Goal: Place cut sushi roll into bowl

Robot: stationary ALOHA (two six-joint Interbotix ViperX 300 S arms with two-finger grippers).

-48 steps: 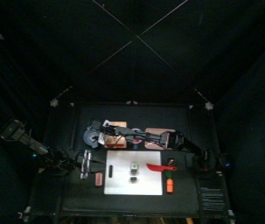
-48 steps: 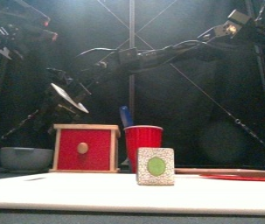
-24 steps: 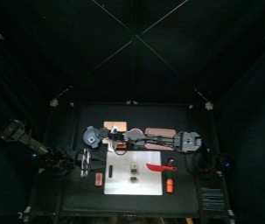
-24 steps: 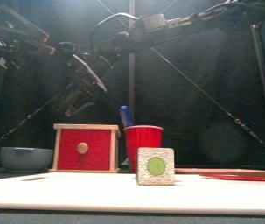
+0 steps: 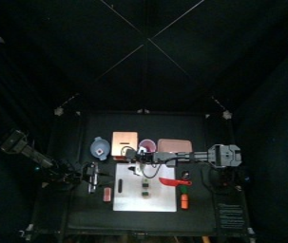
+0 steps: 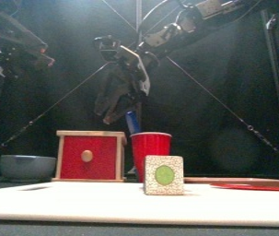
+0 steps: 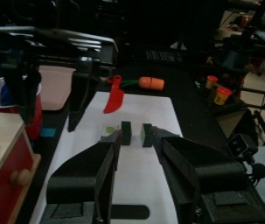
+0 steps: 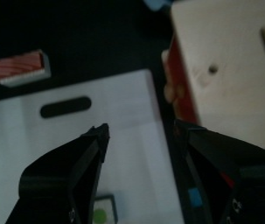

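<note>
Hovering my right claw point(image 8: 141, 131) over the white board point(image 8: 52, 140), jaws released wide, nothing between them. I'm reading this as the approach step: no piece is picked up yet.

The roll point(image 7: 125, 131) is sitting cut on the board, two dark pieces side by side, below my claw and a little off from under it, towards the board's front edge. A small green spot is showing at the centre of one of them. The knife point(image 7: 115, 94) is lying on the board's far side from my claw, near the pieces but apart.

The bowl point(image 6: 28, 166) is sitting low and well apart from my claw, out on the left arm's side, past the red box. I can't tell whether anything is in it.

My left claw point(image 7: 141, 144) is idling high beside the board, also released, pointing at the pieces.

Next move, as I'm judging it: shifting over one piece, dropping straight down, straddling it, pinching lightly. The pieces are small and close together, so I'm risking nudging the neighbour.
</note>
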